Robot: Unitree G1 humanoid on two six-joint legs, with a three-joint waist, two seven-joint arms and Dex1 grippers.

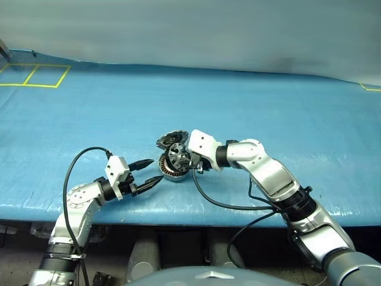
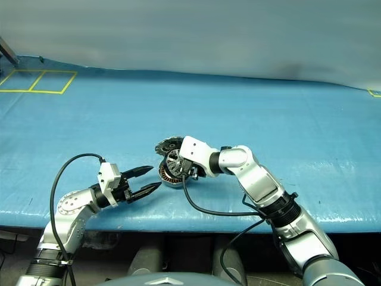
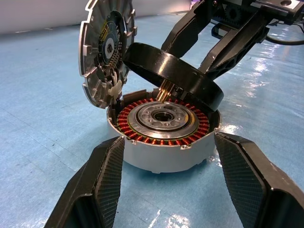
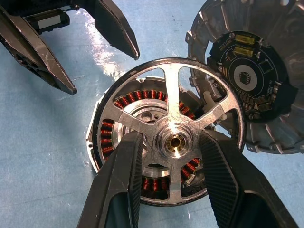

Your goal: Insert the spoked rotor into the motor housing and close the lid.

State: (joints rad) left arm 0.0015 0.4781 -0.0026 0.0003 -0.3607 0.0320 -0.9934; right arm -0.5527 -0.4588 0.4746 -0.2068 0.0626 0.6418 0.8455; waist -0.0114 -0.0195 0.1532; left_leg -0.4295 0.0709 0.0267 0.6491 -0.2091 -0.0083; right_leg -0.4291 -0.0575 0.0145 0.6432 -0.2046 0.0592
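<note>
Fingers of our right gripper (image 4: 172, 156) are closed on the hub of the spoked rotor (image 4: 173, 102), one black pad (image 4: 126, 171) on each side of it. We hold the rotor tilted just above the motor housing (image 3: 164, 152), one edge low near the copper winding ring (image 3: 142, 134), the other raised; it is not seated.

Our left gripper (image 1: 147, 173) has its fingers (image 3: 102, 185) spread wide and holds nothing. They sit just short of the housing without touching it, tips resting low by the blue worktop (image 1: 268, 101).

We see the housing standing on the worktop close to its near edge, about midway along it. Its lid (image 3: 102, 52) stands open and nearly upright at the far rim of the housing, joined there, with the dark inner face and a small circuit board turned towards the rotor.

Yellow tape lines (image 1: 36, 76) mark the far left corner of the worktop.
</note>
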